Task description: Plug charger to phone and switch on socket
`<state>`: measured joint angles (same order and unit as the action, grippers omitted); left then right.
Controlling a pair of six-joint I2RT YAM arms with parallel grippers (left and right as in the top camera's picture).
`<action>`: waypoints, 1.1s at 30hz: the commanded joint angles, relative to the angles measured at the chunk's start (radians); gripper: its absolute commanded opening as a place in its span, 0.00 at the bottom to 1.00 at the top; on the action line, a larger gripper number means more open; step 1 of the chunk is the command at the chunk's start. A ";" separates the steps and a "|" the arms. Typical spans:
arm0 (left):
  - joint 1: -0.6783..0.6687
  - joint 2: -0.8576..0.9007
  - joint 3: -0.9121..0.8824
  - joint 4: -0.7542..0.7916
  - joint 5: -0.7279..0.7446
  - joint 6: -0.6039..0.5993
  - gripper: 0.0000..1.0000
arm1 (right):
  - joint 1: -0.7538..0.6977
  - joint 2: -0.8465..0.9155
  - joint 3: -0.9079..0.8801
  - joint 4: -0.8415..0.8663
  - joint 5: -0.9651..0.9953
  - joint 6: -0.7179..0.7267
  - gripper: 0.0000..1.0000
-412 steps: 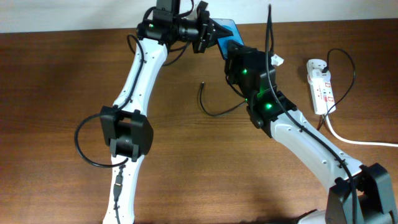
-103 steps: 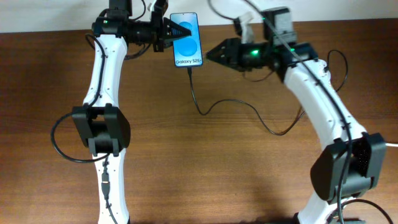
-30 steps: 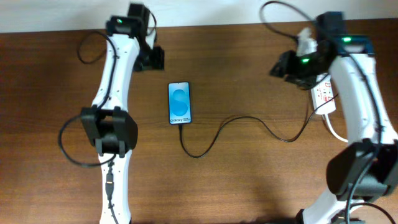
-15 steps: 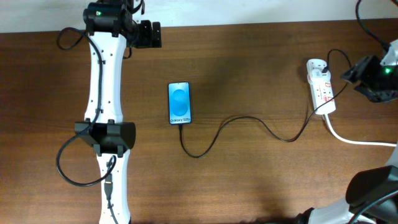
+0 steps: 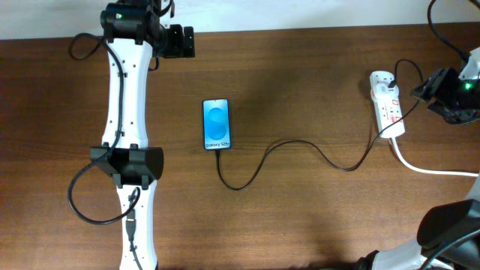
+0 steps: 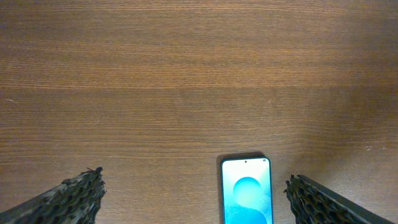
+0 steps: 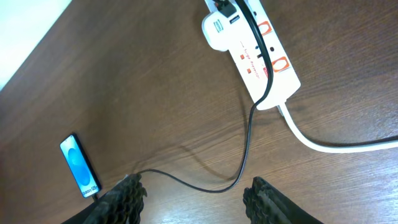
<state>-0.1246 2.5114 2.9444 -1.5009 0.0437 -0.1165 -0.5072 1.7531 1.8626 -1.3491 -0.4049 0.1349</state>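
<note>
The phone (image 5: 216, 124) lies flat on the wooden table with its blue screen up; it also shows as the phone (image 6: 247, 194) and the phone (image 7: 79, 165). The charger (image 5: 300, 144), a thin black cable, meets the phone's near end and snakes right to the socket (image 5: 388, 103). In the right wrist view the charger (image 7: 249, 134) runs over the white socket (image 7: 252, 53) with its red marks. My left gripper (image 5: 190, 42) hangs at the far left, open and empty, well behind the phone. My right gripper (image 5: 422, 91) sits just right of the socket, open and empty.
A thick white cord (image 5: 435, 171) leaves the socket's near end and runs off the right edge. The left arm (image 5: 124, 157) stretches along the left side of the table. The table's far edge meets a white wall (image 5: 300, 13).
Over the last second my left gripper pulled back from near the phone toward the far edge. My right gripper swung from left of the socket to its right side. Phone and charger stayed put.
</note>
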 commanded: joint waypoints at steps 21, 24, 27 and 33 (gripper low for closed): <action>0.003 -0.006 0.015 -0.001 -0.014 -0.002 0.99 | -0.274 0.028 0.010 0.116 0.042 0.039 0.69; 0.003 -0.006 0.015 -0.001 -0.014 -0.002 0.99 | -0.280 0.065 0.010 0.164 0.036 0.038 0.69; 0.003 -0.006 0.015 -0.001 -0.014 -0.002 0.99 | -0.279 0.114 0.010 0.209 0.035 0.037 0.69; 0.003 -0.006 0.015 -0.001 -0.014 -0.002 0.99 | -0.278 0.224 0.010 0.288 -0.042 0.030 0.71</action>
<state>-0.1246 2.5114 2.9444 -1.5009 0.0433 -0.1165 -0.7868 1.9274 1.8626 -1.0752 -0.3931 0.1608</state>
